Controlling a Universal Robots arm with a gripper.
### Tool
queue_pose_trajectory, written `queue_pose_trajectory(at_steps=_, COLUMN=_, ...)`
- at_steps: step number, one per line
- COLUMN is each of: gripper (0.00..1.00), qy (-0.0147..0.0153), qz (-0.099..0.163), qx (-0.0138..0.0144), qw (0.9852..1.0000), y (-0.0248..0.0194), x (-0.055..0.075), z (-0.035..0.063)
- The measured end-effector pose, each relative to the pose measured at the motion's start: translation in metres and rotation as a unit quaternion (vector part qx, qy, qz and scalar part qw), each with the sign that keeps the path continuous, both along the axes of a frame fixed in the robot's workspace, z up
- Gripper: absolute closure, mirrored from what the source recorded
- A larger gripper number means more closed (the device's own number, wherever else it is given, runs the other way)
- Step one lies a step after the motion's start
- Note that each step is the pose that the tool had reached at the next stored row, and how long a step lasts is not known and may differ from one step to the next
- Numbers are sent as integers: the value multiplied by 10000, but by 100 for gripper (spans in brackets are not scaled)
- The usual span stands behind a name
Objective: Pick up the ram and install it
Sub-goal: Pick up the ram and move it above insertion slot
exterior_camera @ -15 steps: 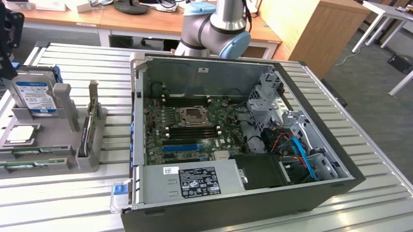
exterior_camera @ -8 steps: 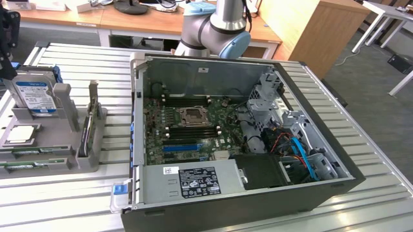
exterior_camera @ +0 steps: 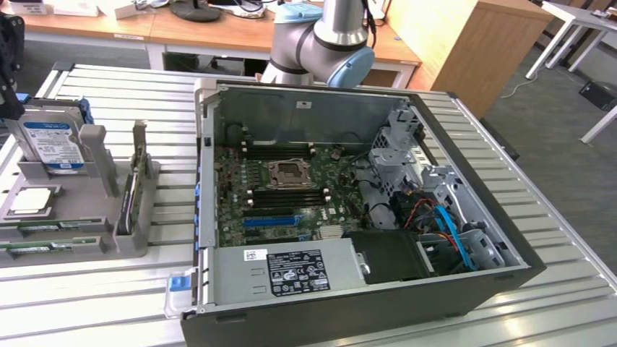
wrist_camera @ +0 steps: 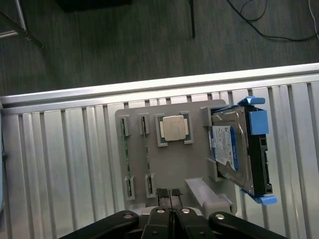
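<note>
Table point(exterior_camera: 97, 303): silver slatted top, grey carpet around it and wooden desks behind.
PC case point(exterior_camera: 386, 318): lying on its side, panel off, motherboard facing up, on the exterior view's right.
Arm point(exterior_camera: 333, 43): grey and blue, rising behind the case.
Holder point(wrist_camera: 169, 164): grey parts tray on the table, close beside the case, on the exterior view's left.
Hard drive point(wrist_camera: 227, 147): blue-white label, propped on edge in the holder with blue rails.
Ram point(wrist_camera: 127, 155): two thin green sticks parked side by side in the holder's slots, just beside the CPU point(wrist_camera: 174, 128).
Claw point(wrist_camera: 169, 193): fingers pinched together on nothing, hanging over the holder's edge near the ram ends.
</note>
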State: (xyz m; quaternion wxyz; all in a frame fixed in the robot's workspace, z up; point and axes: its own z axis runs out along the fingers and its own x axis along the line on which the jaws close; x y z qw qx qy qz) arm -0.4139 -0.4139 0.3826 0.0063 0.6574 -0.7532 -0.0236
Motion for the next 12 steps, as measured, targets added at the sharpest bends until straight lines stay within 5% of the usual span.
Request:
queue_pose_trajectory(at_steps=10, gripper=89, qy=0, qz=0, qx=0, qw=10000, y=0, x=0, z=0)
queue_pose_trajectory(at_steps=12, gripper=83, qy=0, qz=0, qx=0, qw=10000, y=0, x=0, z=0)
